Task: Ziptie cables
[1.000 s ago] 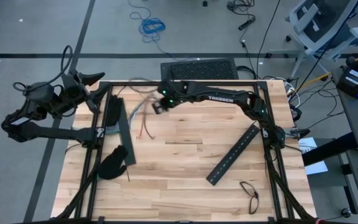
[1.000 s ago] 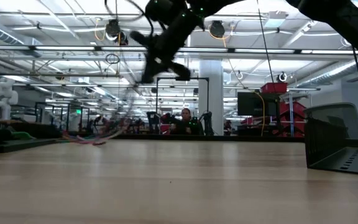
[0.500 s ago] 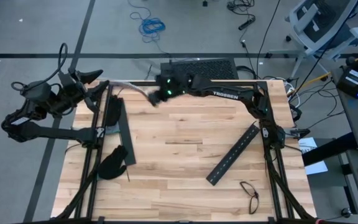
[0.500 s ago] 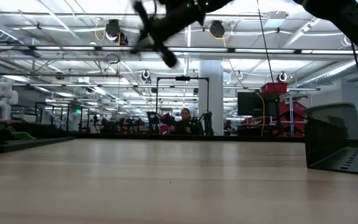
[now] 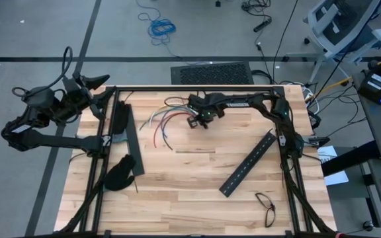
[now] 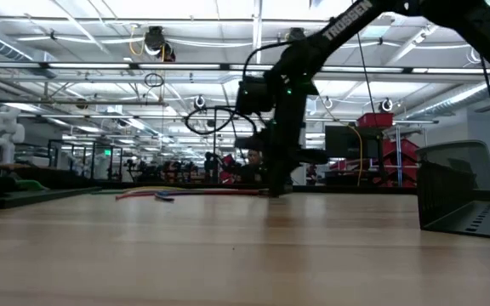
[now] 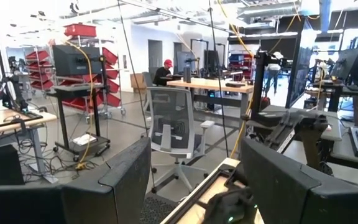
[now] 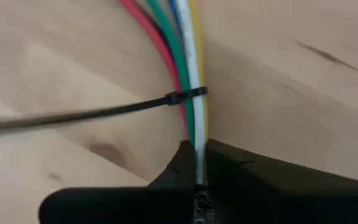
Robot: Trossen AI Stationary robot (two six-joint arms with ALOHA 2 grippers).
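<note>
Right gripper (image 5: 194,121) down at the table's (image 5: 197,192) far middle, fingers (image 8: 229,168) pinched tight on the cables (image 5: 166,122) at one end of the bundle. From the clamp, wires fanning away toward the left arm's side, lying flat on the wood: red, green, white, blue, yellow strands visible side by side in the right wrist view. Just ahead of the fingertips, 1 ziptie (image 8: 92,113) looped around the bundle, its thin dark tail sticking out sideways across the wood. Seen level from the low view, gripper (image 6: 272,183) reaching down to the tabletop with cables (image 6: 185,193) trailing flat beside it.

Left gripper (image 5: 101,84) parked off the table's far left corner, well apart from the wires, fingers (image 7: 123,180) spread apart and holding nothing.

Beyond the cables, toward the left frame, 1 black flat bar (image 5: 129,135); nearer the front, black gloves (image 5: 120,173). On the right gripper's other side, a slotted bar (image 5: 249,163) lying diagonally.
</note>
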